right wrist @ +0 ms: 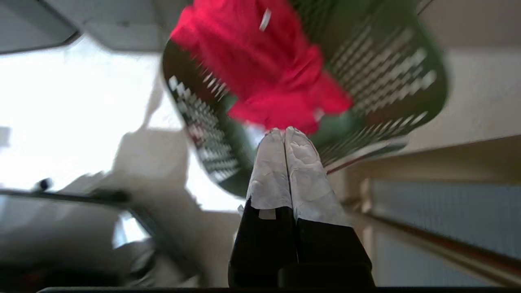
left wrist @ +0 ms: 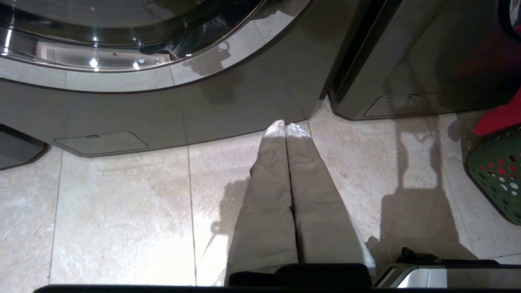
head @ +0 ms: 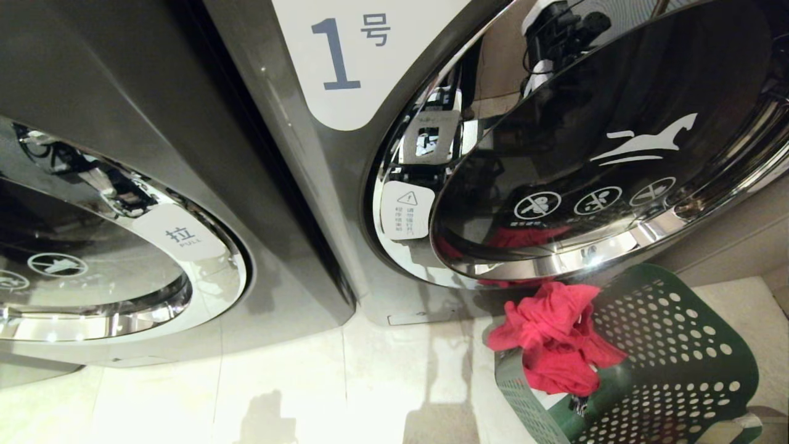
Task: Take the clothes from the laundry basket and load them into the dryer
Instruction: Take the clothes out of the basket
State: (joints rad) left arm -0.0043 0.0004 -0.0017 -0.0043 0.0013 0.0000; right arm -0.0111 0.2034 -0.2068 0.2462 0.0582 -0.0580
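Tiled floor [head: 296,382], dryer door [head: 592,142] closed. Right end effector [right wrist: 285,134] pinched empty above red clothes [right wrist: 264,73] in basket [right wrist: 390,69]; must open or misses garment.

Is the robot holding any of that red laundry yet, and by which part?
No. Both grippers are shut on nothing; the red cloth lies in the green perforated plastic basket.
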